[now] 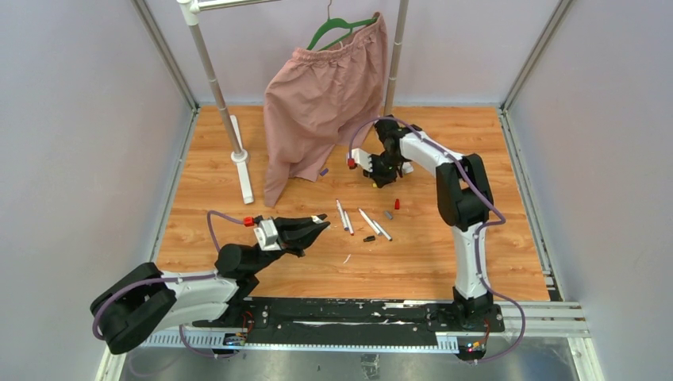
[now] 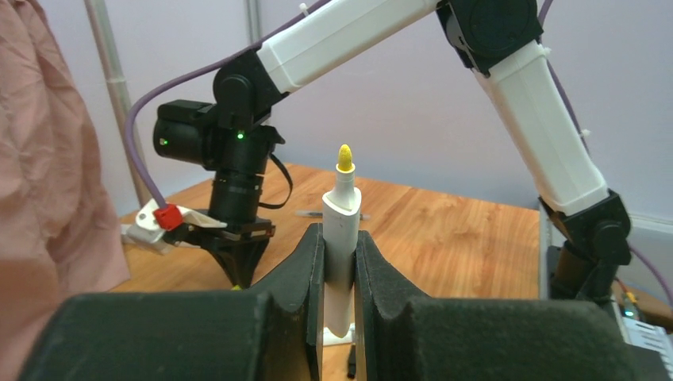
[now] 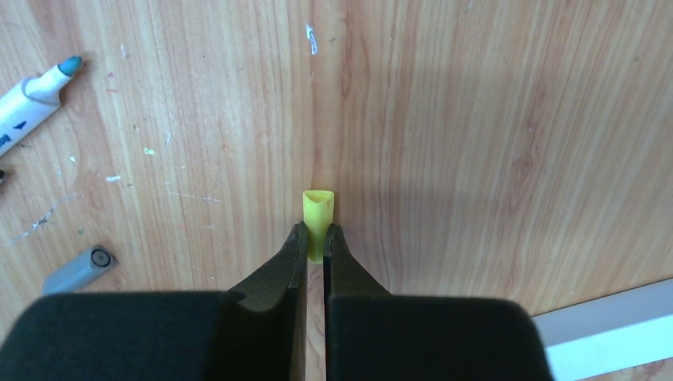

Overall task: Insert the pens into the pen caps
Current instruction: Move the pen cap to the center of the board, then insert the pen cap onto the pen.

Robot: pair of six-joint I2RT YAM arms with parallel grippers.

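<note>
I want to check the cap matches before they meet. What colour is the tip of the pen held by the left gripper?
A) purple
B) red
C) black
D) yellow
D: the pen clamped in the left gripper ends in a yellow tip, like the yellow cap pinched by the right gripper.

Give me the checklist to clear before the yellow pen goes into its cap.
1. Grip of left end effector on yellow-tipped pen: ok.
2. Pen tip bare and pointing out beyond the grip: ok.
3. Grip of right end effector on yellow cap: ok.
4. Cap colour matches pen tip: ok.
5. Cap lifted off the table: not ok.
6. Pen tip lined up with cap: not ok, the two are well apart.
</note>
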